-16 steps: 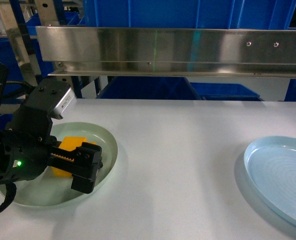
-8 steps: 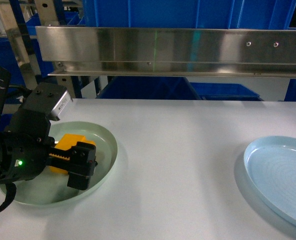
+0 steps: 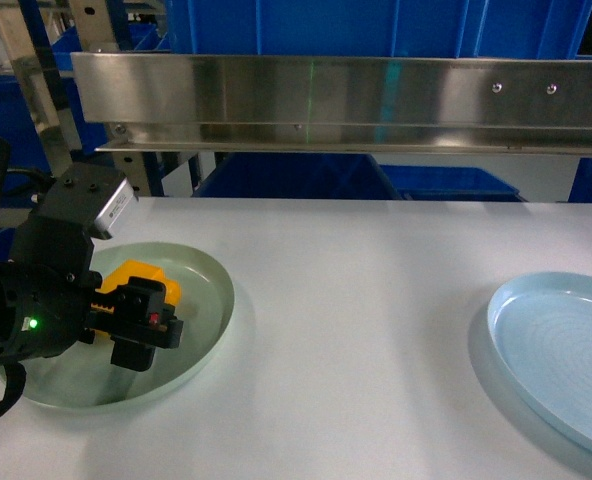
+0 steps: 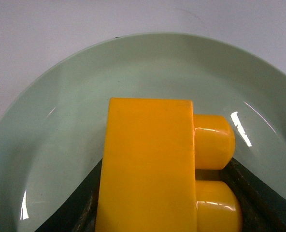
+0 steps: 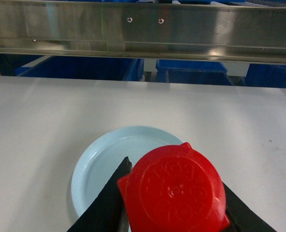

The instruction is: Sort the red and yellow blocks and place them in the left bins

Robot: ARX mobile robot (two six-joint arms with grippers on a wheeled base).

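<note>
Yellow block [image 4: 148, 164] fills lower centre, lying over green plate [image 4: 61, 121], two round studs pointing right. Dark end effector [image 4: 162, 212] fingers [image 4: 78, 208] flank block at both lower sides, closed against it. White desk [image 4: 46, 29] beyond plate's far rim.

My black left gripper [image 3: 141, 325], orange-yellow block [image 4: 148, 164], pale green plate [image 4: 51, 121], red block [image 5: 174, 191], pale-blue plate [image 3: 561, 350], white table [image 3: 376, 300].

Even overhead light, glare streaks on green plate [image 4: 61, 96]
</note>
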